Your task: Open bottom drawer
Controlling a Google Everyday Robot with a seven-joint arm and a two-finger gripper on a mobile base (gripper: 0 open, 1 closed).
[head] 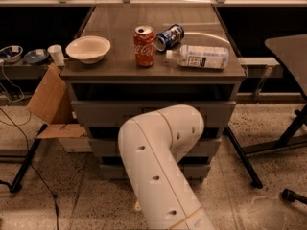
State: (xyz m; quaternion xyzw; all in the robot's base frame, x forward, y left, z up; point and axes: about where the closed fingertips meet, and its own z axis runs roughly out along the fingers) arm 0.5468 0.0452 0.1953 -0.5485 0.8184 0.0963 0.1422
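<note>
The grey cabinet has three drawer fronts stacked under its top. The bottom drawer is the lowest and narrowest front and looks closed. Only its left and right ends show. Its handle is hidden behind my white arm, which crosses the middle of all three fronts. My gripper is almost wholly hidden behind the arm. Only a small pale tip shows near the floor, just in front of the bottom drawer.
On the cabinet top stand a white bowl, a red cola can, a blue can lying down and a plastic bottle lying down. A cardboard box leans at the left. A slanted table leg stands at the right.
</note>
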